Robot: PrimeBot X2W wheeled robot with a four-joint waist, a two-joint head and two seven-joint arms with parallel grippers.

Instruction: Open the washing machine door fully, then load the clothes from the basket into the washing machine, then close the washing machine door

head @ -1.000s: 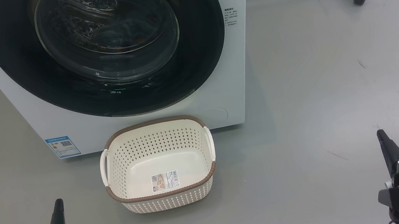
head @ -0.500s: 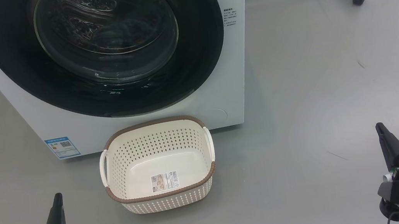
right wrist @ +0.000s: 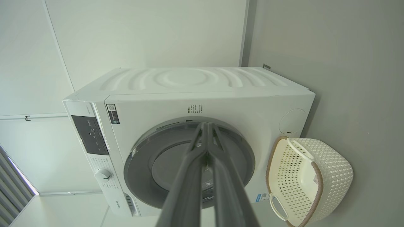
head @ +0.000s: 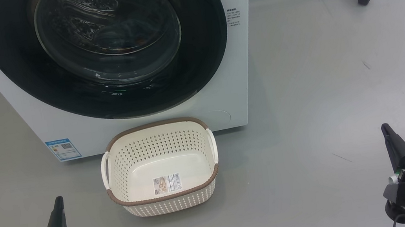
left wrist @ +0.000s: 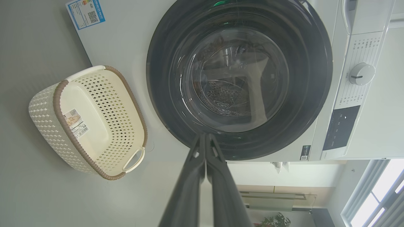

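Since the washing machine door (head: pixel 106 51) is closed and the basket (head: pixel 168 206) sits empty on the floor before it, task looks done; left end effector (head: pixel 58 200) and right end effector (head: pixel 386 129), pinched closed on nothing, should just retreat.

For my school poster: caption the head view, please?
Empty basket before the closed washing machine door; left gripper and right gripper shut.

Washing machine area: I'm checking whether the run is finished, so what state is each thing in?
Round glossy black-rimmed glass washing machine door: shut.
Cream-white perforated plastic basket with brown rim: empty, upright on the grey floor.
Left pincer: shut, holding nothing.
Right pincer: shut, holding nothing.
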